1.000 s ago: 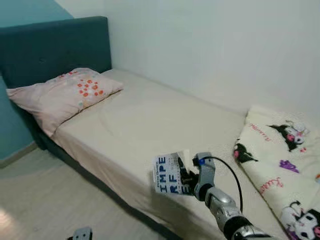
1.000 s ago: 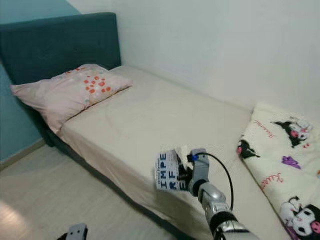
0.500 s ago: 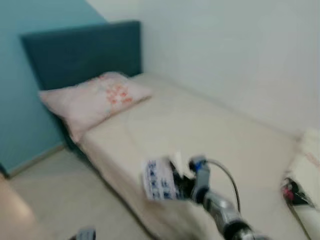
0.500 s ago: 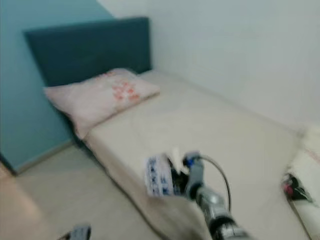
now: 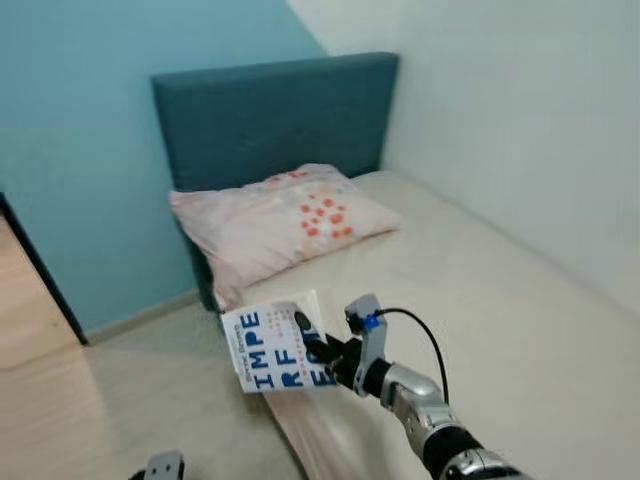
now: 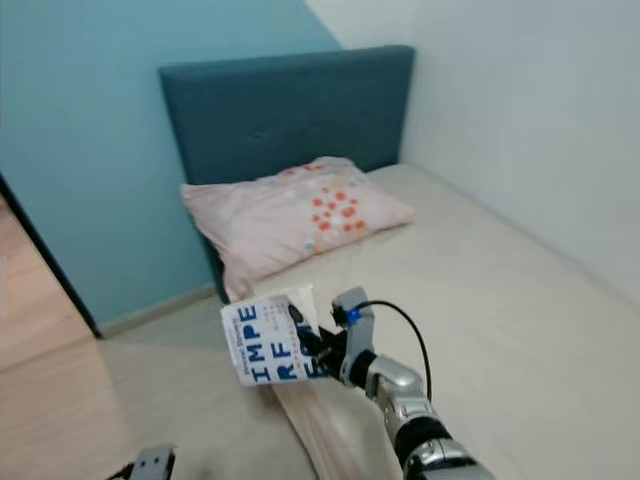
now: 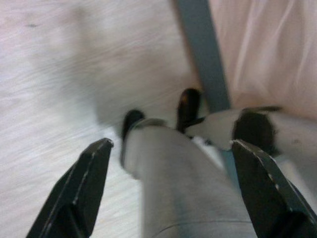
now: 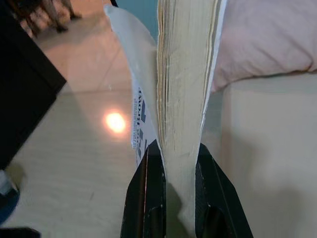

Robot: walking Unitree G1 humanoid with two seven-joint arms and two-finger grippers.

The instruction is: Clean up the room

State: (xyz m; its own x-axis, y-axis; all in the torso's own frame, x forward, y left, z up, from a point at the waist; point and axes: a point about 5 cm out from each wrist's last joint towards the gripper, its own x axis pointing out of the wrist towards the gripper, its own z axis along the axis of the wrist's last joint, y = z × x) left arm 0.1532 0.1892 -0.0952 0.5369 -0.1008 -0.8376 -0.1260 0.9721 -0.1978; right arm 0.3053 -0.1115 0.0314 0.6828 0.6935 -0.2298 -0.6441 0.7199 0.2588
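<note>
My right gripper (image 5: pixel 325 352) is shut on a white paperback book (image 5: pixel 272 350) with blue letters, held upright over the near edge of the bed (image 5: pixel 480 330). In the right wrist view the book's page edge (image 8: pixel 185 99) stands clamped between the two black fingers (image 8: pixel 148 198). My left gripper (image 7: pixel 168 193) hangs open over the pale wood floor (image 7: pixel 59 74), with the robot's grey leg and dark foot (image 7: pixel 190 101) between its fingers. A bit of the left arm (image 5: pixel 160 467) shows at the bottom edge of the left eye view.
A pink pillow (image 5: pixel 285 215) with orange spots lies at the head of the bed against a teal headboard (image 5: pixel 270 110). A blue wall (image 5: pixel 90 150) stands on the left, a white wall (image 5: pixel 520 130) on the right. Pale floor (image 5: pixel 120 400) lies beside the bed.
The camera has swung left: the cartoon-print blanket has left the view and the blue wall and more floor have come in. The book stays in the right gripper.
</note>
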